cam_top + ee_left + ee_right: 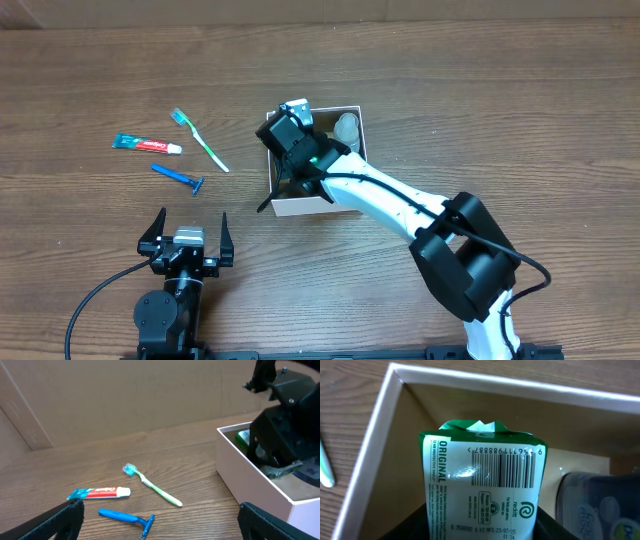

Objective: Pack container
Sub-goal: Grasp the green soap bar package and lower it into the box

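Observation:
The container (300,208) is a white-walled box with a brown floor at mid-table; it also shows in the left wrist view (255,485) and the right wrist view (375,460). My right gripper (296,165) reaches down into it, shut on a green and white soap packet (482,475) with a barcode. The right gripper's fingers (482,527) flank the packet's lower end. A clear bottle with a blue label (600,502) lies inside, to the packet's right. My left gripper (190,228) is open and empty near the front edge, with its fingers (160,525) wide apart.
Left of the container lie a green toothbrush (200,140), a red and white toothpaste tube (147,145) and a blue razor (178,177). They also show in the left wrist view: the toothbrush (152,486), the tube (100,492) and the razor (127,517).

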